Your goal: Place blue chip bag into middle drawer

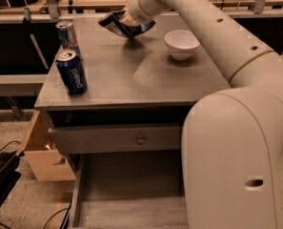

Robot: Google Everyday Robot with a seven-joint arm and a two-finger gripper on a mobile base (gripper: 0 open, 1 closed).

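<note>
The blue chip bag [118, 26] is a crumpled dark-blue foil bag held just above the back of the grey cabinet top [131, 75]. My gripper [130, 21] is shut on its upper right part, with the white arm reaching in from the right. The middle drawer [126, 202] is pulled open at the bottom of the view, showing its grey plank floor and left side wall. The arm's big white body hides the drawer's right side.
A blue Pepsi can [72, 72] stands at the top's front left, with a second can [67, 35] behind it. A white bowl [181, 44] sits right of the bag. The closed drawer front with a knob [140, 140] is above the open drawer. A wooden box [41, 151] is at the left.
</note>
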